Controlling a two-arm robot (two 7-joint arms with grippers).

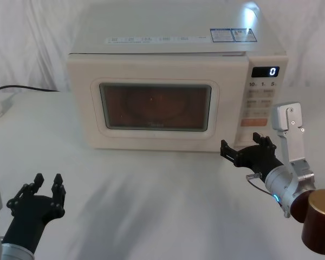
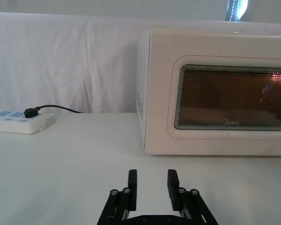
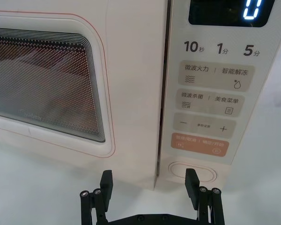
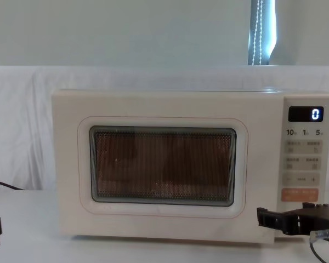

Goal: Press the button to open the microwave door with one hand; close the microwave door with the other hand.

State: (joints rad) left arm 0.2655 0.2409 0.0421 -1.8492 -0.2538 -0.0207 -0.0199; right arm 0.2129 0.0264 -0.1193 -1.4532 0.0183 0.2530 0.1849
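Black right gripper point(image 1: 248, 150), spread wide, hovers near the button point(image 3: 193, 172); door point(image 1: 146, 103) slightly ajar.

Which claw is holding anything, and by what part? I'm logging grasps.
Nothing is held: the right claw is open before the button; the left claw is open over the table.

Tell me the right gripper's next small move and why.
Probably keep the right gripper where it is. The microwave door is already slightly ajar, the gripper's open fingers hover short of the panel, and the button sits by one finger, not centred.
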